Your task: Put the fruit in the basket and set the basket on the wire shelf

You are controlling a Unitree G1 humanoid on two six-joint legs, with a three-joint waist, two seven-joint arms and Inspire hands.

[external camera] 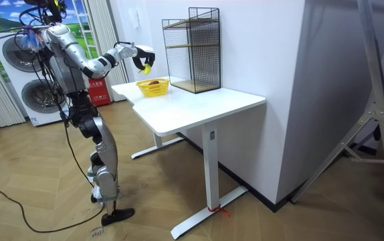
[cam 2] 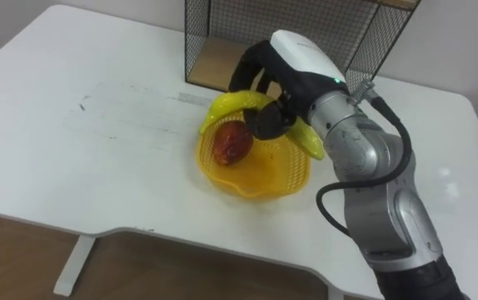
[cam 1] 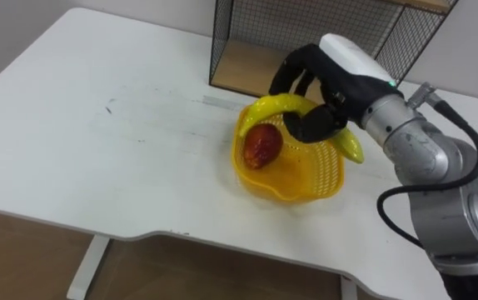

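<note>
A yellow plastic basket (cam 1: pixel 316 185) (cam 2: pixel 264 184) (external camera: pixel 153 89) rests on the white table (cam 1: pixel 97 142), in front of the wire shelf (cam 1: pixel 306 33) (cam 2: pixel 222 29) (external camera: pixel 193 48). A red fruit (cam 1: pixel 261 146) (cam 2: pixel 232 143) lies in its left side. My right hand (cam 1: pixel 326 87) (cam 2: pixel 276 83) (external camera: pixel 140 55) is shut on a yellow banana (cam 1: pixel 276 107) (cam 2: pixel 231 104) and holds it just above the basket's back rim, the banana's far end (cam 1: pixel 351 148) sticking out to the right.
The wire shelf has a wooden bottom board (cam 1: pixel 241 65) and mesh walls, open toward the table's front. In the room view I stand at the table's long front side, with washing machines (external camera: pixel 19 73) behind me.
</note>
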